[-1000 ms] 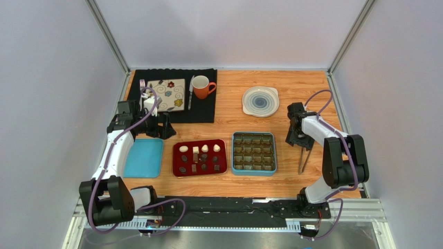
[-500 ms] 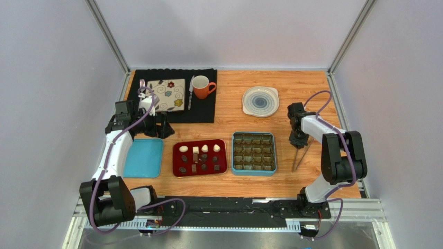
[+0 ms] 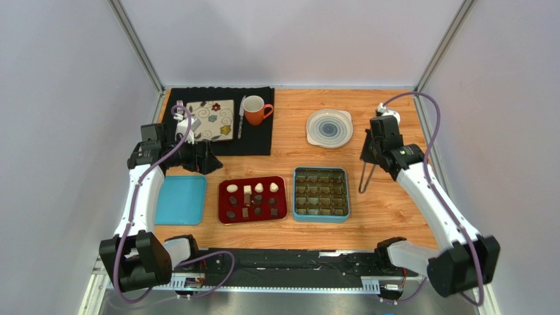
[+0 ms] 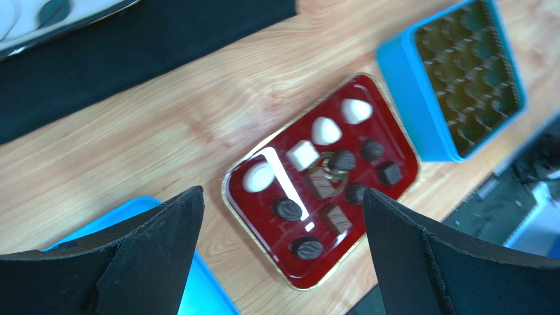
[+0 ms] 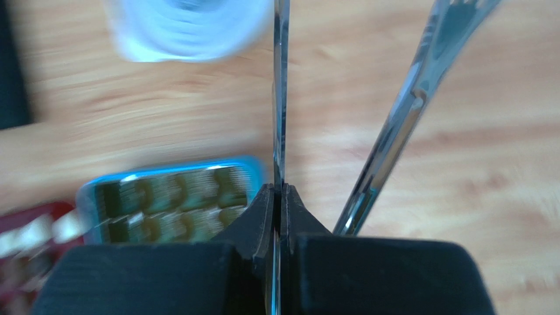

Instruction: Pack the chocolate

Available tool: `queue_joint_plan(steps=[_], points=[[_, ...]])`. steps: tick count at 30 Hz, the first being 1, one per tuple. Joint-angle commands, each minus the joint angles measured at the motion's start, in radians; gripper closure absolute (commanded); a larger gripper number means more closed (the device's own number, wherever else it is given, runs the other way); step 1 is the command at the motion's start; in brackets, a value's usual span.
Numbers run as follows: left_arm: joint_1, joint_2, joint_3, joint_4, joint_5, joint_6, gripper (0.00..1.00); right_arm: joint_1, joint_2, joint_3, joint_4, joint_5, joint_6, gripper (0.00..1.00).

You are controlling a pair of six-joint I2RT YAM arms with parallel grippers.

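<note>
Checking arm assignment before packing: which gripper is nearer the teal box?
Right. The right gripper, shut on metal tongs, hangs just off the far-right corner of the teal box; the open left gripper is past the red tray, off its far-left corner.

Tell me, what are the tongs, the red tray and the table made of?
Tongs: metal, probably steel, polished; they mirror the light.
Red tray: glossy, with a gold rim and a glare streak; lacquered tin or plastic, I can't tell which.
Table: wood grain pattern, matte; real wood or laminate.
</note>
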Motion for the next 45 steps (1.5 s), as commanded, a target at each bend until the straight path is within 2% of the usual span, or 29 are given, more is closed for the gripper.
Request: queue_joint_plan(steps=[1,3,4,10,14,17,21,23,24,25,26,27,29,30,36,45], points=[[0.006,-0.049,0.065,-0.103,0.247,0.126,0.01,0.154,-0.136,0.144,0.043,-0.263,-0.176,1.0],[0.006,-0.066,0.084,-0.146,0.324,0.194,0.01,0.225,-0.144,0.173,0.034,-0.345,-0.219,1.0],[0.006,-0.072,0.11,-0.211,0.402,0.291,0.01,0.292,-0.137,0.211,0.02,-0.351,-0.231,1.0],[0.007,-0.124,0.229,-0.486,0.64,0.648,0.01,0.501,0.004,0.292,-0.057,-0.501,-0.329,1.0],[0.006,-0.213,0.21,-0.441,0.737,0.694,0.01,0.596,0.103,0.314,-0.058,-0.553,-0.378,1.0],[0.006,-0.296,0.144,-0.267,0.789,0.583,0.01,0.651,0.165,0.348,-0.081,-0.564,-0.437,1.0],[0.006,-0.28,0.124,-0.247,0.875,0.588,0.01,0.725,0.215,0.42,-0.133,-0.567,-0.503,1.0],[0.004,-0.295,0.07,-0.146,0.903,0.538,0.01,0.747,0.23,0.443,-0.156,-0.572,-0.54,1.0],[0.004,-0.304,0.021,-0.091,0.923,0.448,0.01,0.759,0.233,0.458,-0.161,-0.578,-0.55,1.0],[-0.003,-0.315,-0.005,0.052,0.93,0.377,0.01,0.768,0.236,0.463,-0.167,-0.585,-0.559,1.0],[-0.02,-0.347,-0.095,0.254,0.955,0.078,0.01,0.78,0.241,0.481,-0.176,-0.616,-0.588,1.0],[-0.043,-0.356,-0.128,0.484,0.966,-0.033,0.01,0.783,0.244,0.487,-0.189,-0.624,-0.596,1.0],[-0.075,-0.375,-0.204,0.668,0.966,-0.251,0.01,0.791,0.256,0.5,-0.196,-0.65,-0.612,1.0],[-0.092,-0.378,-0.218,0.773,0.963,-0.284,0.01,0.794,0.262,0.512,-0.202,-0.659,-0.613,1.0],[-0.099,-0.361,-0.189,0.727,0.993,-0.261,0.04,0.819,0.32,0.541,-0.251,-0.652,-0.629,1.0],[-0.099,-0.388,-0.226,0.779,0.999,-0.381,0.07,0.816,0.345,0.575,-0.259,-0.606,-0.642,1.0]])
